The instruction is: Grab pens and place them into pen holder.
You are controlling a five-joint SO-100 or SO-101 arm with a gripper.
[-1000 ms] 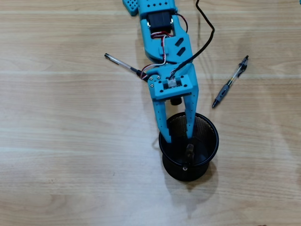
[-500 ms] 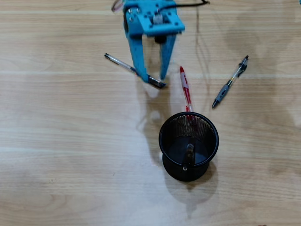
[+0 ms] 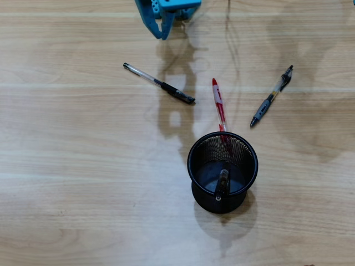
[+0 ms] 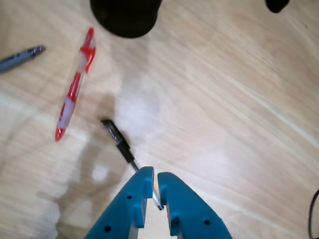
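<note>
A light wooden table [image 3: 72, 166] carries a round black wire-mesh pen holder [image 3: 194, 166] standing upright. Just behind the holder lies a red-and-white pen [image 3: 218, 101], one end reaching its rim. Up and to the left of the holder lies a clear pen with a black cap [image 3: 158, 83]. Up and to its right lies a clear-and-grey pen with a clip [image 3: 272, 95].

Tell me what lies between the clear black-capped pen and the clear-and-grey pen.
In the overhead view, the red-and-white pen lies between the clear black-capped pen and the clear-and-grey pen.
</note>
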